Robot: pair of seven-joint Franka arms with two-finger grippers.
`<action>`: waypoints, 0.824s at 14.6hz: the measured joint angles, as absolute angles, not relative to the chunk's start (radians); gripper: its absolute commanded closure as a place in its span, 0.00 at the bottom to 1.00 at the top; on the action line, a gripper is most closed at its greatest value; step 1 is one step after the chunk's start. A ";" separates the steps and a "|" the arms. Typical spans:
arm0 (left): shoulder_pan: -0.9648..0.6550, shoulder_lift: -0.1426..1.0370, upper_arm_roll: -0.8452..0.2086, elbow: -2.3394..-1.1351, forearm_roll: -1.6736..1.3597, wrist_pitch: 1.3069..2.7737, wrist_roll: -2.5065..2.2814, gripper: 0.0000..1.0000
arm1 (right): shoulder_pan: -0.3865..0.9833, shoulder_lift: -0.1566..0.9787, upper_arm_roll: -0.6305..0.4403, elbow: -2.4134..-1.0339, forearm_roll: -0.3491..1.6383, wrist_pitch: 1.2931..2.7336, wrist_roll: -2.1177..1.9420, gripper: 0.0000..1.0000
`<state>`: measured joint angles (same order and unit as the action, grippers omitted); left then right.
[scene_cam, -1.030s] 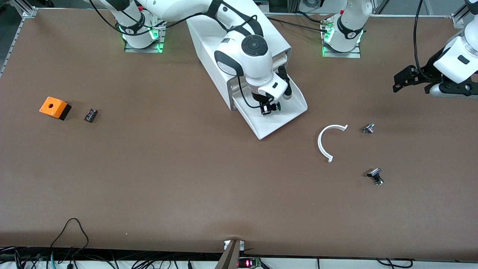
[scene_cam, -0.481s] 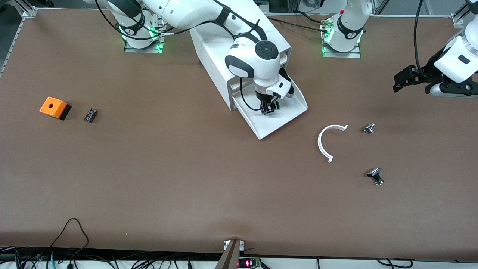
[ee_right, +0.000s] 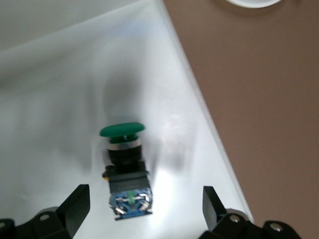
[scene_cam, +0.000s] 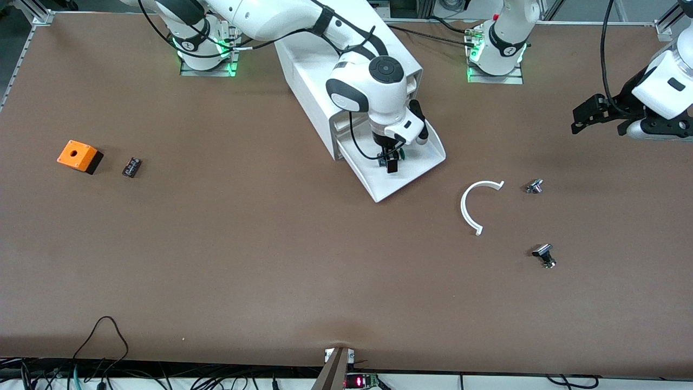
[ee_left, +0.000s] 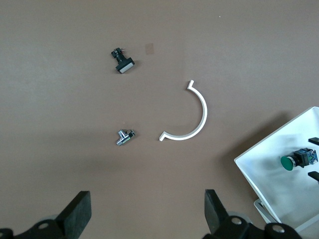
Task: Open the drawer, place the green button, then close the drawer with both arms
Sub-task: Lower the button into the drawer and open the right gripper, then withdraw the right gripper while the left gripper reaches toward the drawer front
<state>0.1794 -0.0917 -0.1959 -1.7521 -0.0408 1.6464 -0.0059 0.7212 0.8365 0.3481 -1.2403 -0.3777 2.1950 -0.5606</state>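
Observation:
The drawer (scene_cam: 403, 181) is pulled out of the white cabinet (scene_cam: 311, 76) and stands open. The button (scene_cam: 399, 155), with green cap and blue rear block, lies on its side on the drawer floor (ee_right: 60, 99). My right gripper (scene_cam: 391, 161) hangs open just above it; in the right wrist view the button (ee_right: 124, 162) lies free between the spread fingers of this gripper (ee_right: 144, 211). My left gripper (scene_cam: 576, 120) is open and empty, up in the air over the left arm's end of the table (ee_left: 148, 216). The left wrist view also shows the button (ee_left: 296, 159) in the drawer (ee_left: 264, 174).
A white plastic arc (scene_cam: 476, 206) and two small metal parts (scene_cam: 535, 186) (scene_cam: 544, 254) lie on the table between the drawer and the left arm's end. An orange box with a hole (scene_cam: 79, 156) and a small black part (scene_cam: 131, 167) lie toward the right arm's end.
My right gripper came down into the drawer with the button, then opened and let it go onto the drawer floor. The left arm has barely moved.

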 measured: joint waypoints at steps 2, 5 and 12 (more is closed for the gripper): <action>0.177 -0.090 -0.197 -1.747 -0.041 1.646 -0.008 0.00 | 0.694 0.805 0.345 -1.217 -0.360 2.185 -0.494 0.00; 0.174 -0.084 -0.200 -1.738 -0.041 1.646 -0.008 0.00 | 0.633 0.758 0.342 -1.198 -0.279 2.182 -0.443 0.00; 0.178 -0.031 -0.199 -1.708 -0.041 1.637 -0.008 0.00 | 0.463 0.629 0.317 -1.190 -0.251 2.168 -0.221 0.00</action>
<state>0.1783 -0.0313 -0.1992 -1.7078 -0.0408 1.6371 -0.0084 0.4630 0.6286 0.3173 -1.1898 -0.2511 2.1682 -0.2215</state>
